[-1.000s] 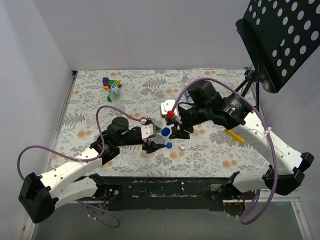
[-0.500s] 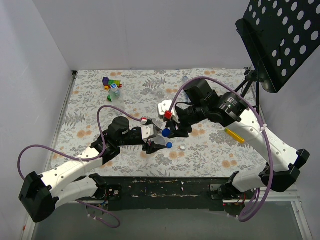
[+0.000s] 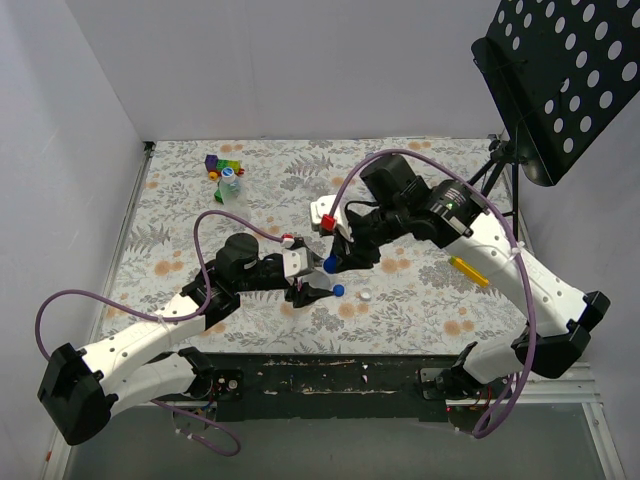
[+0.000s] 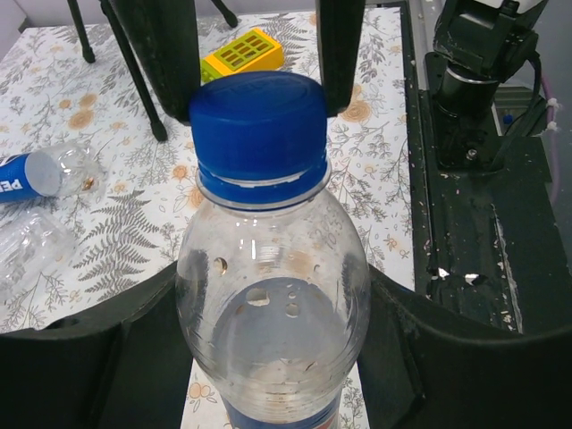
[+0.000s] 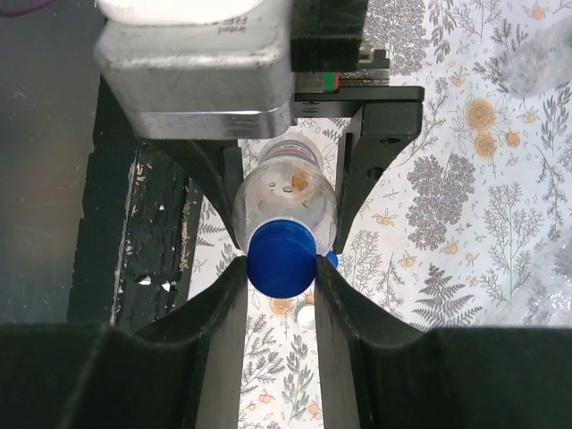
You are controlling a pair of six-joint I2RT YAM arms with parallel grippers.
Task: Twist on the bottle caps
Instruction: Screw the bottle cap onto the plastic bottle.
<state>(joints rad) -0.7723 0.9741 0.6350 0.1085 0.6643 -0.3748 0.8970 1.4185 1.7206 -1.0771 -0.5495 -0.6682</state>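
Left pincer is closed on the clear bottle: its 2 dark fingers press the body from both sides, below the shoulder. The right pincer meets this bottle from the opposite side. Its 2 fingers lie against the blue cap on the left and the right, so it grips the cap. The cap sits on the neck of the bottle, and its lower edge is close to the ring of the neck. I cannot tell how far it is screwed down.

In the top view the 2 pincers come together near the middle of the flowered table, a little toward the near edge, and the held bottle is between them. The bottle is held clear of the table.

1 loose blue cap and 1 white cap lie on the table just beside the pincers. The left wrist view shows 2 more bottles lying on their sides, 1 with a blue label and 1 crinkled without label. A yellow block lies behind the right pincer. Some coloured toy blocks are at the far left corner, well apart. A black music stand is at the right.
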